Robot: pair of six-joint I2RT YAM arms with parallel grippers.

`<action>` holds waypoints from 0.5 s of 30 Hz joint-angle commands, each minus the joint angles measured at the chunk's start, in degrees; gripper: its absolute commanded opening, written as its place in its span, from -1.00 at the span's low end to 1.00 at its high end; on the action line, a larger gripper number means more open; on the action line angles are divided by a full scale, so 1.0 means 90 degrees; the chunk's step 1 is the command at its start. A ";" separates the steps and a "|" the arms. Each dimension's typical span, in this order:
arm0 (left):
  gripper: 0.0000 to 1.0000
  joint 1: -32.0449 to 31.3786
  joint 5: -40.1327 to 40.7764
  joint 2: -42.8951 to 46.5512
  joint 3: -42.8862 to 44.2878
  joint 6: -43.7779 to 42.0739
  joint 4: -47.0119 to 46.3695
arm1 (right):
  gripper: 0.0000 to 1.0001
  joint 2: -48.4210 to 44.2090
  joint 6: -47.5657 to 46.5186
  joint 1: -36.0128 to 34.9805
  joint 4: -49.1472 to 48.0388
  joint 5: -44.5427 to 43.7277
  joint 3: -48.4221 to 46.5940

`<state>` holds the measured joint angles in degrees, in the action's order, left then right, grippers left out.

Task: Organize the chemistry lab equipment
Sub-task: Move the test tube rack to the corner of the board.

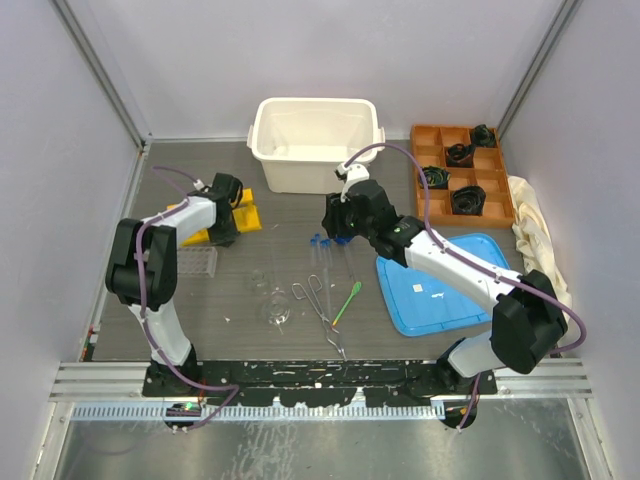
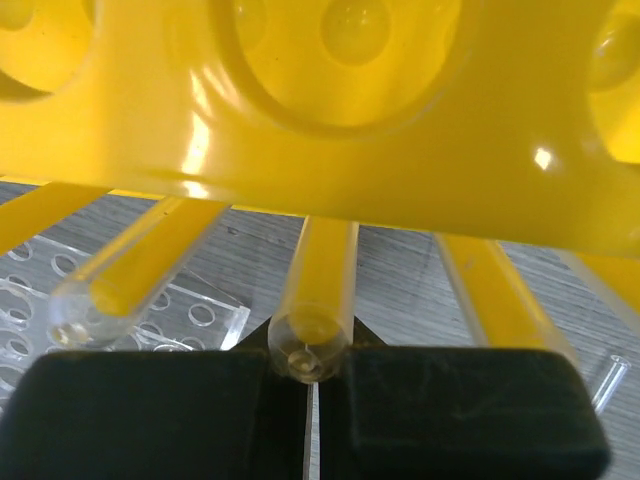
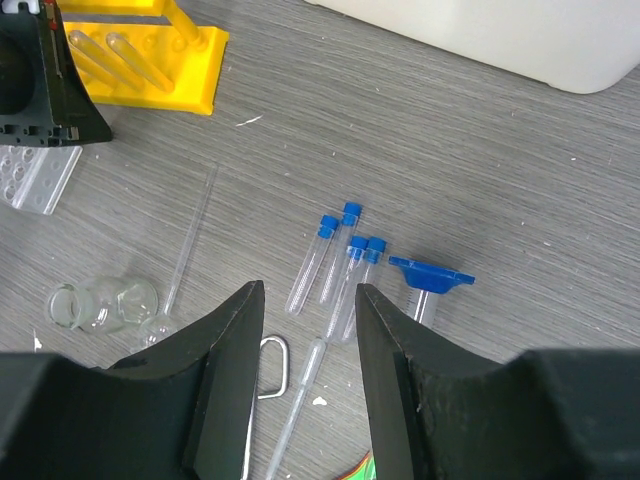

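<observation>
- Jaws of left gripper stand shut and empty, low by the yellow rack.
- Jaws of right gripper stand released over blue-capped test tubes — ready for pickup.

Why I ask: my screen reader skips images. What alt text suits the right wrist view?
The right gripper hovers, fingers open, above four blue-capped test tubes lying on the grey table beside a blue-based cylinder. A yellow rack sits upper left, glassware lower left.

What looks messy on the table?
Four blue-capped test tubes lie loose mid-table, not in any rack. The blue-based cylinder lies tipped over beside them, and a small glass flask lies on its side nearby.
</observation>
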<state>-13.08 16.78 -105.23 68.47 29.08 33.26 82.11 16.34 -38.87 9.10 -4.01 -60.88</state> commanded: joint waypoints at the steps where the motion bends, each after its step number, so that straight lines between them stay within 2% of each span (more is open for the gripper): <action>1: -0.99 0.0164 0.0093 -0.0132 0.0112 0.0018 -0.0170 | -0.04 -0.0140 -0.0087 0.0026 -0.0181 -0.0073 -0.0080; 8: -0.99 0.0428 -0.0038 -0.0440 0.0183 0.0018 -0.0374 | -0.04 -0.0071 -0.0121 0.0060 -0.0181 -0.0110 -0.0072; 15: -1.00 0.0632 -0.0247 -0.0884 0.0800 -0.0038 -0.0312 | -0.04 0.0073 -0.0126 0.0087 -0.0187 -0.0092 -0.0127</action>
<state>-8.75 14.90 -109.19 72.93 29.10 32.45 82.17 16.08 -38.48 9.10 -4.01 -60.88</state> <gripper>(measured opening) 0.005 0.478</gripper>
